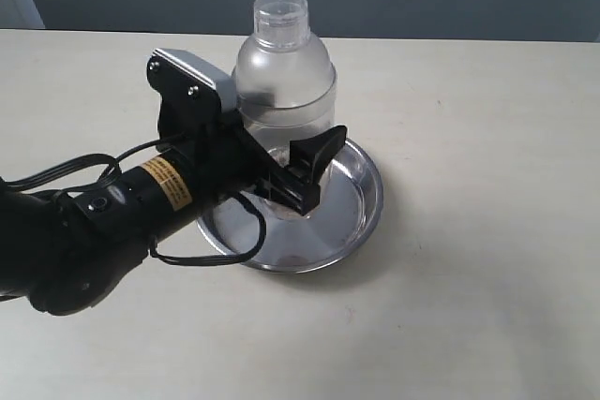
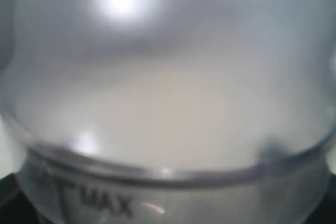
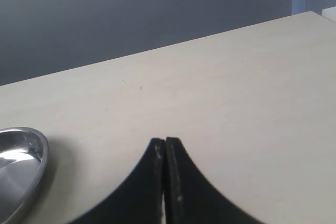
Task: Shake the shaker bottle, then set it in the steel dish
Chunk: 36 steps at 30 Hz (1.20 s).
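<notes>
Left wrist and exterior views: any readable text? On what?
"MAX": on the shaker bottle wall, just under its seam, left wrist view.
Yellow label on the left arm, exterior view: print too small to read.
Right wrist view: no text.

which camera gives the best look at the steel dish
The exterior view: the steel dish is mostly visible, though the left arm covers its left side. The right wrist view catches only its right part at the frame edge. The left wrist view shows none; the shaker bottle fills it.

Black arm [image 1: 84, 241], yellow label [image 1: 167, 183], looping cables [image 1: 225, 255]
</notes>
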Tool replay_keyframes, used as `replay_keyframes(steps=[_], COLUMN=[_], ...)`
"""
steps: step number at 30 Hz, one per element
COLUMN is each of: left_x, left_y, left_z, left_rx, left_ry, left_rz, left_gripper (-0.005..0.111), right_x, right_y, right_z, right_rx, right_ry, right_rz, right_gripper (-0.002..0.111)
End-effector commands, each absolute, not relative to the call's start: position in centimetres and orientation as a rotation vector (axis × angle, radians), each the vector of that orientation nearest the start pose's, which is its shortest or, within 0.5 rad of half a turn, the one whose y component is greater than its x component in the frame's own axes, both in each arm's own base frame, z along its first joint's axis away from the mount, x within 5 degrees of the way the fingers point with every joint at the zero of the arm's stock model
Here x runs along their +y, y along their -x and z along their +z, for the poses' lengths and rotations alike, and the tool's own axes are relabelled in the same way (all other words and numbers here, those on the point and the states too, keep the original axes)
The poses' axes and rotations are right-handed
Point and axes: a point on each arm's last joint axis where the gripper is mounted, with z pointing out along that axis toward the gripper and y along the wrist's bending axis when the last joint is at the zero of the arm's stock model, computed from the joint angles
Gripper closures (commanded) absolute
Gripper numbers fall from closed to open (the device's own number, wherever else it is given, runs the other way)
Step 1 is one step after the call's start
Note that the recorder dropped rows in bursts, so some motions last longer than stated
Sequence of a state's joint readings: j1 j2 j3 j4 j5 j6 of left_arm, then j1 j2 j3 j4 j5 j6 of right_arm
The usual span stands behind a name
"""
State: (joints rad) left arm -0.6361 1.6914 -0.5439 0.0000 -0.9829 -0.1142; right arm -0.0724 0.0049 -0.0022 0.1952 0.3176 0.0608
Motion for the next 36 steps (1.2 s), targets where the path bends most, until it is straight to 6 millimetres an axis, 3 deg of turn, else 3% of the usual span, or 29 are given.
replay_keyframes(steps=[1, 6, 22, 36], left_x=[-18.2, -18.3, -18.3, -18.8], left_y=[-24.7, -24.9, -24.9, -25.7], left_z=[18.5, 17.6, 17.5, 15.8], left_rx=[1.559, 1.574, 1.566, 1.611], left_ry=[-0.399, -0.398, -0.430, -0.426], left_rz=[-0.587, -0.582, -0.541, -0.531], left_gripper=[0.106, 0.106, 0.106, 0.106], right_x=[0.2, 0.2, 0.2, 0.2], right_y=[-5.4, -5.4, -5.4, -5.4], right_z=[18.6, 18.6, 18.6, 18.6], right_rx=[1.774, 1.774, 1.774, 1.774], right_ry=[-0.236, -0.236, -0.236, -0.236], right_rz=[0.178, 0.178, 0.178, 0.178], right_gripper=[0.109, 0.109, 0.109, 0.109])
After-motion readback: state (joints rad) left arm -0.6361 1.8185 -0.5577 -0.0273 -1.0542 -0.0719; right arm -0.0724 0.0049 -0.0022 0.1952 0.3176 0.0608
